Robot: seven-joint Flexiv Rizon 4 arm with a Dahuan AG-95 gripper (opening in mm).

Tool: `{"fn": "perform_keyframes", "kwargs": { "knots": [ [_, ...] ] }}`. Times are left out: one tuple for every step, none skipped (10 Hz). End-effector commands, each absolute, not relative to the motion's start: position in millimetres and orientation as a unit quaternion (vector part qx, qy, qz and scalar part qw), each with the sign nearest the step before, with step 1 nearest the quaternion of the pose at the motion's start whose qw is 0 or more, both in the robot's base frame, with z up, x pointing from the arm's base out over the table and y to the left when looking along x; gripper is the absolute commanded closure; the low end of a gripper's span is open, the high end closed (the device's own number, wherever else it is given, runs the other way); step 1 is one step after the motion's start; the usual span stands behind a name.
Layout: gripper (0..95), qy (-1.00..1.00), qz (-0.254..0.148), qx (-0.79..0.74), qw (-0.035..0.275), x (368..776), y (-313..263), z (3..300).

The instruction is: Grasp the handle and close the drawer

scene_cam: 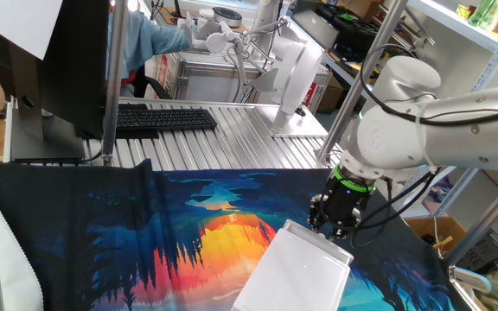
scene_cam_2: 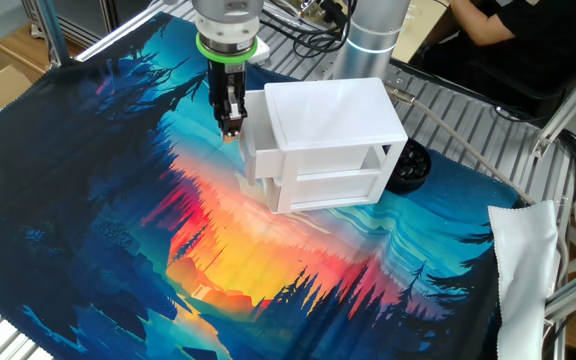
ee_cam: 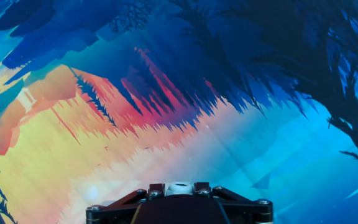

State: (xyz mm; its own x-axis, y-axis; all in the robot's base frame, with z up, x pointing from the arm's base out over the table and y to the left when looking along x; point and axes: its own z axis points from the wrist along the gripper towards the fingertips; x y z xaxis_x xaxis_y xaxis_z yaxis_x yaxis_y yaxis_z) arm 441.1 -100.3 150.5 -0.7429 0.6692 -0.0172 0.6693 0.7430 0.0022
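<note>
The white box [scene_cam_2: 333, 115] stands on the colourful cloth, with its drawer [scene_cam_2: 260, 160] sticking out a little on the left side. My gripper [scene_cam_2: 231, 125] points down at the drawer's front. In the hand view the two dark fingertips [ee_cam: 157, 188] are shut on the small white handle [ee_cam: 179, 186] between them. In one fixed view the gripper [scene_cam: 331, 226] sits at the far edge of the white box [scene_cam: 305, 268], and the handle is hidden there.
A printed cloth [scene_cam_2: 168, 230] covers the table. A black round object [scene_cam_2: 410, 168] lies behind the box, and a white cloth [scene_cam_2: 523, 255] lies at the right. A keyboard [scene_cam: 162, 118] and a white upright panel [scene_cam: 296, 73] stand at the back.
</note>
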Motion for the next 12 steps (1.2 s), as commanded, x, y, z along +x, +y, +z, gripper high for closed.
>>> {"fn": "perform_keyframes", "kwargs": {
  "knots": [
    [95.0,0.934,-0.003,0.356,0.010,440.4,-100.2,150.3],
    [95.0,0.934,-0.003,0.357,0.011,440.3,-100.2,150.4],
    [95.0,0.934,-0.004,0.357,0.011,440.2,-100.3,150.6],
    [95.0,0.934,-0.004,0.357,0.011,440.1,-100.4,150.7],
    [95.0,0.934,-0.004,0.358,0.010,439.7,-100.3,150.6],
    [95.0,0.934,-0.004,0.358,0.009,438.9,-100.0,150.2],
    [95.0,0.934,-0.004,0.358,0.009,438.1,-99.7,149.8],
    [95.0,0.933,-0.004,0.359,0.009,437.3,-99.5,149.4],
    [95.0,0.933,-0.004,0.359,0.009,436.8,-99.7,149.9],
    [95.0,0.933,-0.004,0.359,0.008,436.5,-99.9,150.4],
    [95.0,0.933,-0.004,0.360,0.008,436.4,-99.9,150.5],
    [95.0,0.933,-0.004,0.360,0.007,435.8,-99.7,150.2]
  ]
}}
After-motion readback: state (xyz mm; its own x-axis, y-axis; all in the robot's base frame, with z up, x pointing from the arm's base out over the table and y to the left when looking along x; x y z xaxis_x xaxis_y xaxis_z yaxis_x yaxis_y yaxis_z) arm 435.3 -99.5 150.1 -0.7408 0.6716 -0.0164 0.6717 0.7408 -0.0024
